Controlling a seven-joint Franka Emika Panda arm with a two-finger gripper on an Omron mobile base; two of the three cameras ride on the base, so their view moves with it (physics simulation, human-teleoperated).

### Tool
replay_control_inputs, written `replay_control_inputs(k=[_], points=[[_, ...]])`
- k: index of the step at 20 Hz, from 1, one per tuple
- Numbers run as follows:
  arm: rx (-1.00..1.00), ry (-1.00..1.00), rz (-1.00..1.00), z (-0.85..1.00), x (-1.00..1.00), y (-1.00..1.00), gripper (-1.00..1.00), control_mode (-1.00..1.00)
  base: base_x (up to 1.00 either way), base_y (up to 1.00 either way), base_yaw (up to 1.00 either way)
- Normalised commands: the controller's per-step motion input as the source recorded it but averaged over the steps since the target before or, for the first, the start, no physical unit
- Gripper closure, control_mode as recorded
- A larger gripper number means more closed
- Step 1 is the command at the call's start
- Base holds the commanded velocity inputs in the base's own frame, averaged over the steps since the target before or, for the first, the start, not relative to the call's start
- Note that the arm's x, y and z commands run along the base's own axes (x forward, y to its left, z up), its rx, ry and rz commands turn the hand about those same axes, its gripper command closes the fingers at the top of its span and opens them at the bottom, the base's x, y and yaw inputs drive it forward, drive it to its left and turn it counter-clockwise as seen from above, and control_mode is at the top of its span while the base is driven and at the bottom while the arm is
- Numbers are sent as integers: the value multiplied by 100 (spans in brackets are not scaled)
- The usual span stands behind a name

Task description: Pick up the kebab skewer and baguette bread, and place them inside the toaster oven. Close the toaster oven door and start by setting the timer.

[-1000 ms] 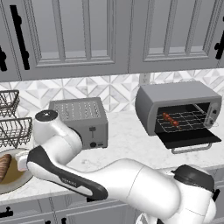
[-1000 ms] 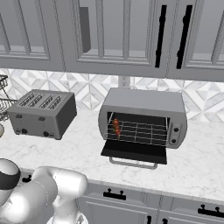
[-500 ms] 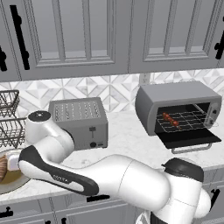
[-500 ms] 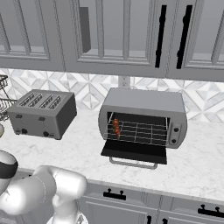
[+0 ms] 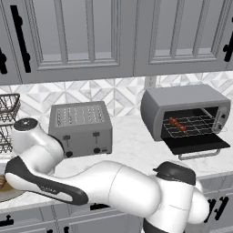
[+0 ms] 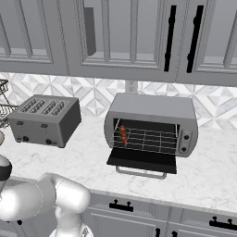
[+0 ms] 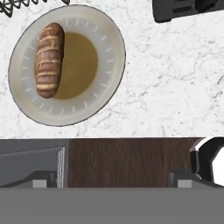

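Nearest the camera on the hand, the gripper (image 7: 112, 179) is hanging with its jaws spread wide and nothing between them, well above the marble counter (image 7: 175, 87). Below it, a round plate (image 7: 105, 39) is sitting on the counter and carrying the baguette bread (image 7: 49, 59), which is lying along one side of the plate, partly on the rim. Beyond the plate, the pop-up toaster (image 5: 81, 127) is standing against the tiled wall. Farther along the counter, the toaster oven (image 6: 152, 125) is sitting with the toaster oven door (image 6: 141, 159) dropped open and flat. Inside, the kebab skewer (image 6: 123, 134) is resting on the wire rack (image 6: 148, 139), toward its left end.
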Motion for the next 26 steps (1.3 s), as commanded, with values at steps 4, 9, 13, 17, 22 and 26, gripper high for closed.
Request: replay_control_inputs(k=[4, 9, 13, 17, 22, 26], points=[[0, 15, -5, -4, 4, 8, -100, -100, 0, 0, 0], [0, 7, -2, -26, 1, 3, -100, -100, 0, 0, 0], [0, 2, -3, -12, 25, 24, -100, -100, 0, 0, 0], [0, 8, -1, -27, 29, 44, -100, -100, 0, 0, 0], [0, 5, 0, -29, 28, 44, -100, -100, 0, 0, 0], [-1, 0, 0, -2, 33, 32, -100, -100, 0, 0, 0]])
